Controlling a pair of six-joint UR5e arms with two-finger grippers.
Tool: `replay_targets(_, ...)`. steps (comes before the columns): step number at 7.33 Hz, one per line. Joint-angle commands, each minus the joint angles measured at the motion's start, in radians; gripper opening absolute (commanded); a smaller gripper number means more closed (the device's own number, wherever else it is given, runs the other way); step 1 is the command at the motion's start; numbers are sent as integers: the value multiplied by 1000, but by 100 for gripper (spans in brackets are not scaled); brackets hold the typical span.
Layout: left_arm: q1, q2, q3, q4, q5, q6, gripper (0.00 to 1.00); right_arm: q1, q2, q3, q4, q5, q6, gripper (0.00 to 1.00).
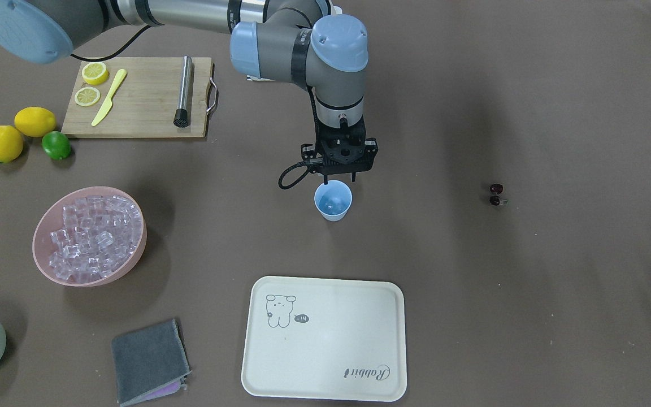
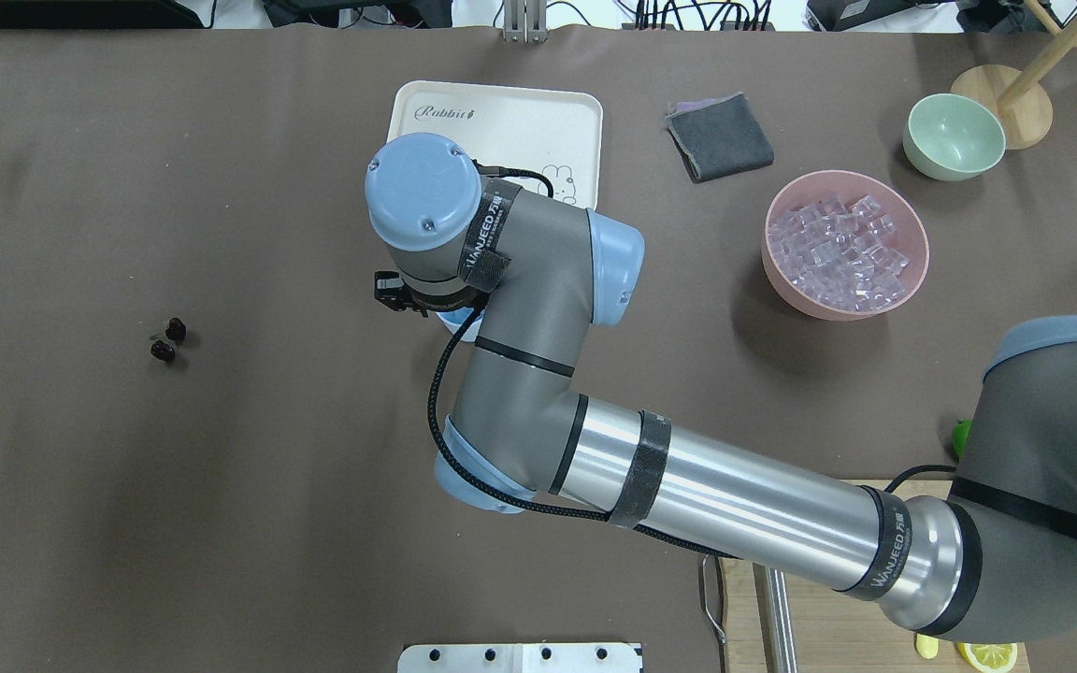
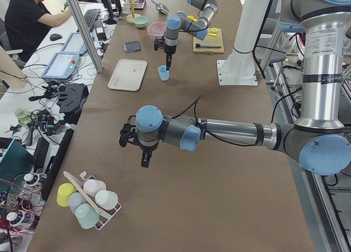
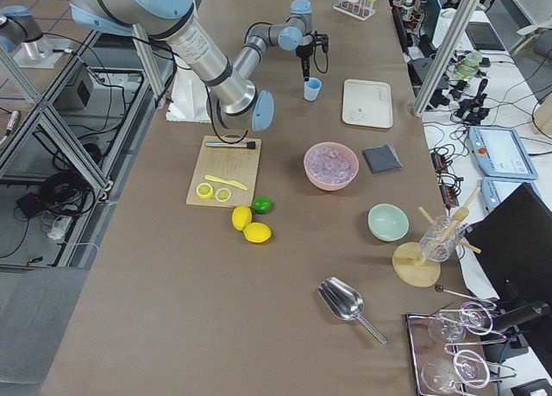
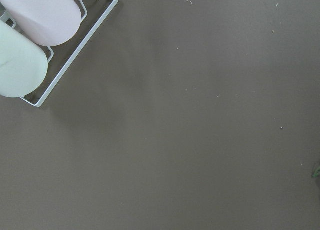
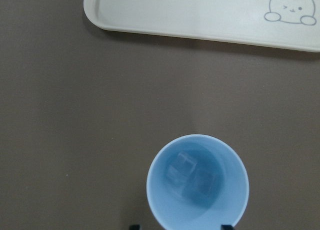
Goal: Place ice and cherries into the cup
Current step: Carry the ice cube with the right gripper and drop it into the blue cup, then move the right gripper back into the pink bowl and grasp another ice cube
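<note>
Held the right gripper (image 1: pixel 338 182) just above the cup (image 1: pixel 332 215), jaws apart, grasping nothing. Saw two ice cubes (image 6: pixel 182 170) inside the cup, the cherries (image 1: pixel 495 194) well apart from it.

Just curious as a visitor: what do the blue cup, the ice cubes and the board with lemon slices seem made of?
The cup looks like smooth light blue plastic: thin, evenly coloured wall. The ice cubes look clear and glassy, sharp-edged, possibly acrylic rather than frozen. The board looks like pale wood or bamboo, with visible grain.
</note>
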Motion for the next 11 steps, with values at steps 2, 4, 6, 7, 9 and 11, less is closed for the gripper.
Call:
replay_targets(2,0,-1,-1,0,0,0,98,85,-106,133,-41,54,-72,91)
replay_targets(4,0,-1,-3,-2,0,0,98,218,-372,465,-197,156,-333,87)
replay_targets(6,0,-1,-3,-3,0,0,98,373,-507,448,-181,251,-568,81)
replay_targets(7,0,-1,-4,-3,0,-1,98,456,-560,424,-159,326,-671,77)
replay_targets(9,-2,0,-13,-3,0,-5,98,513,-582,247,16,379,-721,68)
replay_targets(11,0,-1,-18,-3,0,-6,98,514,-623,141,239,394,-715,64)
